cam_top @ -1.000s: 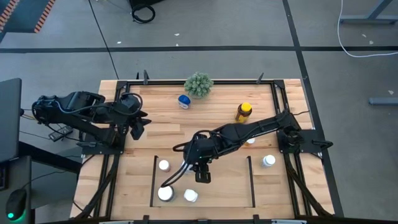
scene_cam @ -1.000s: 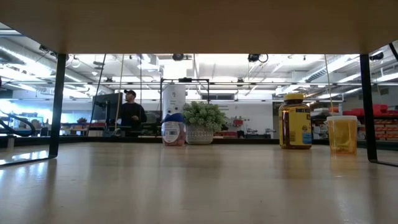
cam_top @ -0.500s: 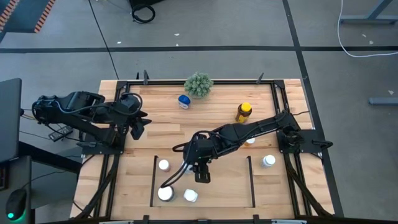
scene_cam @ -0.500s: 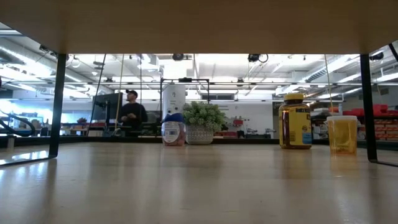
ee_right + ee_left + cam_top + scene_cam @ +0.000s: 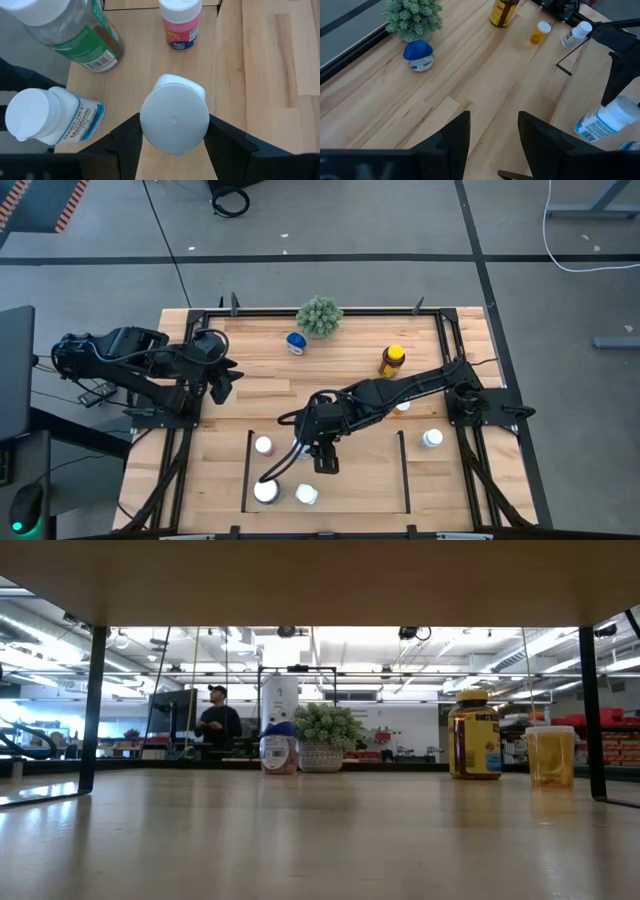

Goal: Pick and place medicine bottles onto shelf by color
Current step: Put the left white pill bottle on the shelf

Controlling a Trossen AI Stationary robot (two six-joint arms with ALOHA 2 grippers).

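My right gripper (image 5: 322, 452) is over the shelf (image 5: 247, 470), a raised wooden board on black side supports, and is shut on a white-capped bottle (image 5: 174, 119). Three more white-capped bottles stand on the board at its left (image 5: 263, 446), (image 5: 266, 491), (image 5: 306, 495). A blue bottle (image 5: 296, 342), an amber yellow-capped bottle (image 5: 392, 360), a small orange bottle (image 5: 539, 33) and a white bottle (image 5: 431, 439) stand outside it. My left gripper (image 5: 492, 135) is open and empty at the table's left. My right gripper pinches the white bottle at its cap (image 5: 147, 120), one finger (image 5: 127, 137) on each side. The fingers come from above, pointing down. The bottle is upright below them. Whether its base is on the board I cannot tell.
A green spiky plant ball (image 5: 319, 316) stands at the far edge beside the blue bottle. A black frame (image 5: 330, 311) runs round the table. A person (image 5: 215, 720) shows in the room behind. Bare wood lies on the right half of the board (image 5: 370, 475).
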